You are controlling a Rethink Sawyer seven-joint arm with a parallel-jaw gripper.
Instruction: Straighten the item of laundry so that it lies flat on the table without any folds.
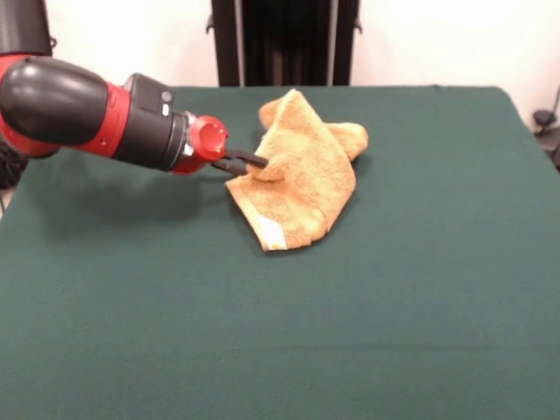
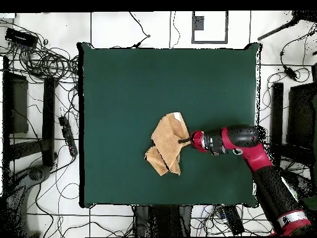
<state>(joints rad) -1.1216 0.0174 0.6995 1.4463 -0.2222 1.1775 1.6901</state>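
Cables [image 2: 43, 59], black stands [image 2: 48, 118] on floor.

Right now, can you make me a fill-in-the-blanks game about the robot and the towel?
1. The towel is not flat; it lies ____ on the table.
2. The pincer is shut on the towel's ____.
3. The cloth covering the table is dark ____.
4. The small label on the towel is ____.

Missing words: crumpled; edge; green; white
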